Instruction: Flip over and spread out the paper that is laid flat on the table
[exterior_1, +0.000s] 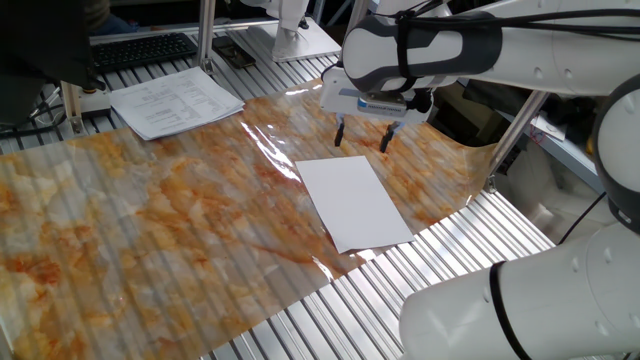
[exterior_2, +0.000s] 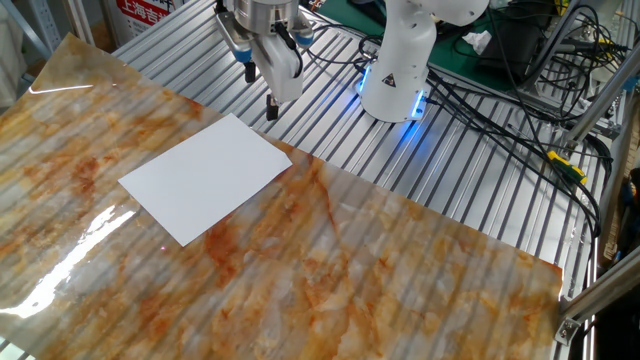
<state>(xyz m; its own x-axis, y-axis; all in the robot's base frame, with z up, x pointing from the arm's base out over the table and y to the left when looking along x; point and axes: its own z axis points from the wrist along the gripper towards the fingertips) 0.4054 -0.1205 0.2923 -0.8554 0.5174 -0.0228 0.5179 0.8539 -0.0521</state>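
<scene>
The white paper (exterior_1: 355, 202) lies flat on the orange-and-grey marbled sheet of the table (exterior_1: 150, 220), blank side up, near the sheet's right edge. It also shows in the other fixed view (exterior_2: 205, 176). My gripper (exterior_1: 363, 137) hangs well above the paper's far edge with its fingers apart and nothing between them. In the other fixed view the gripper (exterior_2: 260, 88) is above the bare metal slats beside the paper's top corner.
A stack of printed pages (exterior_1: 176, 101) lies at the back left, with a keyboard (exterior_1: 140, 50) behind it. The robot base (exterior_2: 398, 70) with a blue light and loose cables (exterior_2: 500, 90) stand on the slats beyond the sheet.
</scene>
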